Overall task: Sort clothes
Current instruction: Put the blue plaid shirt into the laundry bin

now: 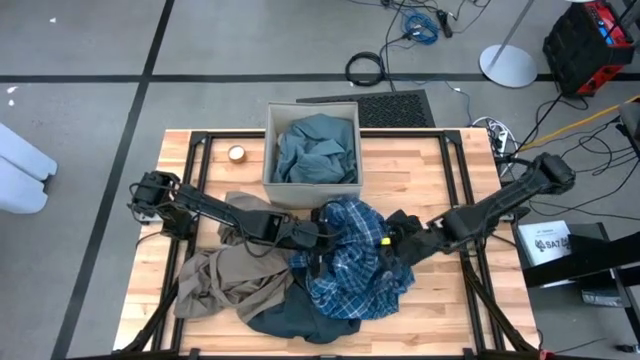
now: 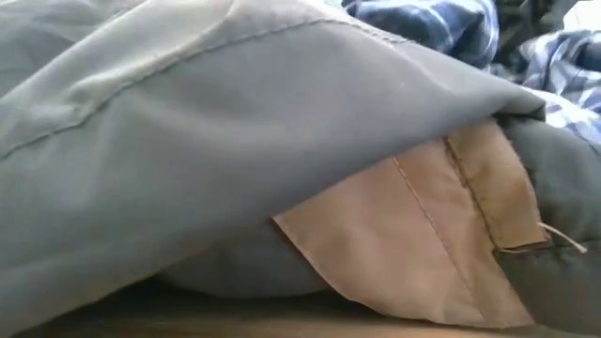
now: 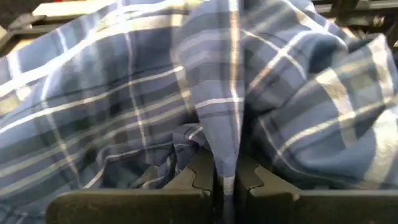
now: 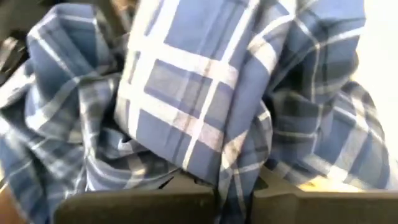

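Two grippers, left (image 3: 225, 180) and right (image 4: 235, 186), were clamped together on folds of the blue plaid shirt (image 1: 352, 258), pinched from opposite sides.

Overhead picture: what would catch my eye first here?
The blue plaid shirt bunched mid-table, with the left claw and right claw each pinching it from its own side. Beside it lie a tan garment and a dark one; behind, a fabric box holds a teal-grey shirt.

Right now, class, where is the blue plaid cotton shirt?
In the high view, the blue plaid cotton shirt lies mid-table, just in front of the beige fabric box, beside the tan-brown garment.
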Tool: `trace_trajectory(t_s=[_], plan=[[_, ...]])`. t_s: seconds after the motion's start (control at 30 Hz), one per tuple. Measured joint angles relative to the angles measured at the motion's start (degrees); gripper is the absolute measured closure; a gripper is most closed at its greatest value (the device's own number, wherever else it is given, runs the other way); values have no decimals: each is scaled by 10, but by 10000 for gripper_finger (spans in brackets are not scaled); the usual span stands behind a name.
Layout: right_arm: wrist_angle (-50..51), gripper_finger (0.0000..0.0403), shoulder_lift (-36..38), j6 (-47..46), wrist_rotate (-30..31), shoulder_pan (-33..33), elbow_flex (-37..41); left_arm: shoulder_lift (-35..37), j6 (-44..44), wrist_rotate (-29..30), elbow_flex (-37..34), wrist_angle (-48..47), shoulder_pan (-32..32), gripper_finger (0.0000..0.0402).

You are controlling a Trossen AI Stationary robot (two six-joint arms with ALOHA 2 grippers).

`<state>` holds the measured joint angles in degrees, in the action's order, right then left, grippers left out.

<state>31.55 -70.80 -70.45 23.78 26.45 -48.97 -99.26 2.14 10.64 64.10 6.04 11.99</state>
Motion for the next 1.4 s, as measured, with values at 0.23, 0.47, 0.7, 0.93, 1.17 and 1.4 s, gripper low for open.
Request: trace_trajectory(t_s=[0.23,0.47,0.7,0.93,1.17,1.4], plan=[[-110,402,29,79,54,43,-2,0,-12,0,18,0,-6,384],[-199,402,34,151,63,56,-3,6,-29,0,86,-84,2,352],[-202,403,35,157,64,55,-3,12,-28,3,263,-420,19,254],[-209,403,63,193,64,55,-3,23,-42,3,412,-692,43,224],[-301,403,99,304,65,55,-3,80,-33,38,440,-830,49,224],[-451,402,140,457,50,55,-3,143,20,61,438,-859,54,223]])
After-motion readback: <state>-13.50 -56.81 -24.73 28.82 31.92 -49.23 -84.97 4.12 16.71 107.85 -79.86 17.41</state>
